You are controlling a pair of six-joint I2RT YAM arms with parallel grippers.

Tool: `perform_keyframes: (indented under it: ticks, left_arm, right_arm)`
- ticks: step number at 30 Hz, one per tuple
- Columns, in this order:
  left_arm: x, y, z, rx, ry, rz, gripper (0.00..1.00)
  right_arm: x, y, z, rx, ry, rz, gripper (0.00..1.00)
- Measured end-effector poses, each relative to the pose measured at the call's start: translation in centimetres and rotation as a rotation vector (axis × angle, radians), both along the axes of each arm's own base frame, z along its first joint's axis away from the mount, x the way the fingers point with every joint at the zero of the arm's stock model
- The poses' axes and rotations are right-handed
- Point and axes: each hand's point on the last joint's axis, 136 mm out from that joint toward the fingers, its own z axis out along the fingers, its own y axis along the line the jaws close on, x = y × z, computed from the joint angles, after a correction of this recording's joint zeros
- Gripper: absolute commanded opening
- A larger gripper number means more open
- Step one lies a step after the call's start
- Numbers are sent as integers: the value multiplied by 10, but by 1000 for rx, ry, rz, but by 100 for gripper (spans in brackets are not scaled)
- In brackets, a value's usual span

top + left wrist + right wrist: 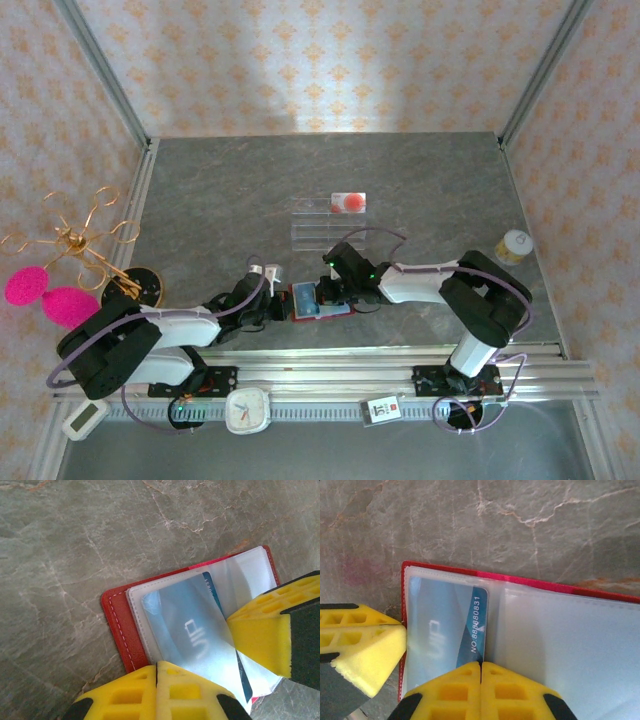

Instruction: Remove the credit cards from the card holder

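- The card holder lies open on the desk, between both arms.
- A blue card sits inside its clear sleeve.
- The left jaws are clenched at the holder's edge.
- The right jaws are clenched at the blue card's edge; grip unclear.

Robot lab booth: patterned wall panels, aluminium frame rail, marbled tabletop

Left pincer, jaws together, at open card holder showing blue credit card
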Motion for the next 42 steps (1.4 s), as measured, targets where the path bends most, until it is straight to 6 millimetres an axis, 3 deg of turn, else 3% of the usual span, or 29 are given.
perform_keyframes:
  ticks: [9, 14, 20, 28, 34, 39, 42]
  left_arm:
    - [2, 1, 3, 8, -7, -8, 0]
    - [5, -5, 15, -5, -28, -30, 0]
    - [13, -32, 41, -41, -84, -83, 0]
    - [8, -29, 10, 28, -9, -90, 0]
    - [10, -31, 8, 25, -12, -91, 0]
    - [10, -34, 8, 19, -20, -98, 0]
    - [10, -39, 7, 13, -27, -108, 0]
  right_arm:
    - [8, -17, 6, -44, -49, -78, 0]
    - [7, -22, 6, -58, -54, -91, 0]
    - [7, -22, 6, -56, -53, -87, 16]
    - [6, -19, 8, -31, -41, -75, 25]
    - [6, -19, 8, -13, -27, -73, 28]
    - [4, -14, 5, 6, -9, -55, 26]
    - [4, -13, 5, 12, -6, -55, 18]
